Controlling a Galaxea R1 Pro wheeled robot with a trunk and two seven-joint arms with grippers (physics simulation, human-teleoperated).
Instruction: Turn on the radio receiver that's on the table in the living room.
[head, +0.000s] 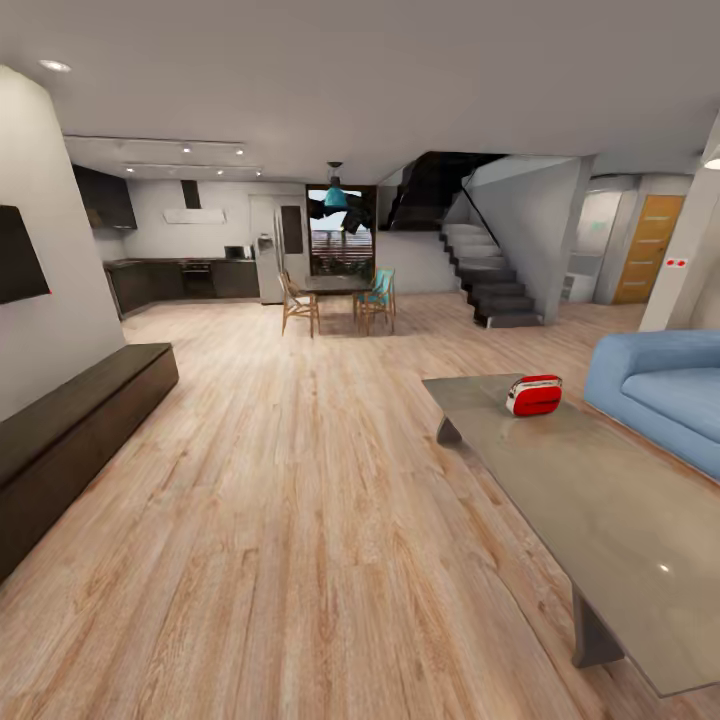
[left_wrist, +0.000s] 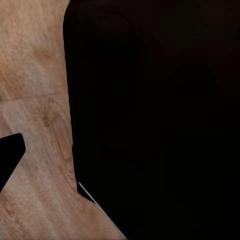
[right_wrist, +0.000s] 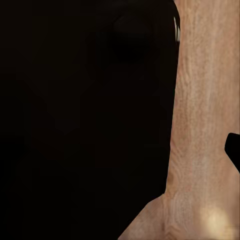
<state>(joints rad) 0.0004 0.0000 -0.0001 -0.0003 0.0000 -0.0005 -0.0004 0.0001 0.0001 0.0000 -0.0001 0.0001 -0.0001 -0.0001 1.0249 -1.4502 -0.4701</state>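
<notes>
Head view: red radio (head: 534, 395) sits upright on the far end of the low grey coffee table (head: 600, 510), right of centre, blue sofa (head: 665, 390) just beyond it. Dark bench (head: 70, 430) along the left wall, wood floor (head: 300, 500) between, well apart from the coffee table. Both wrist views: dark robot body over floor planks; each tool's opening cannot be told.

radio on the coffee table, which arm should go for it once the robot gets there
Probably right: in the head view the radio receiver sits on the table right of centre, by the sofa. The robot is not yet near.
</notes>
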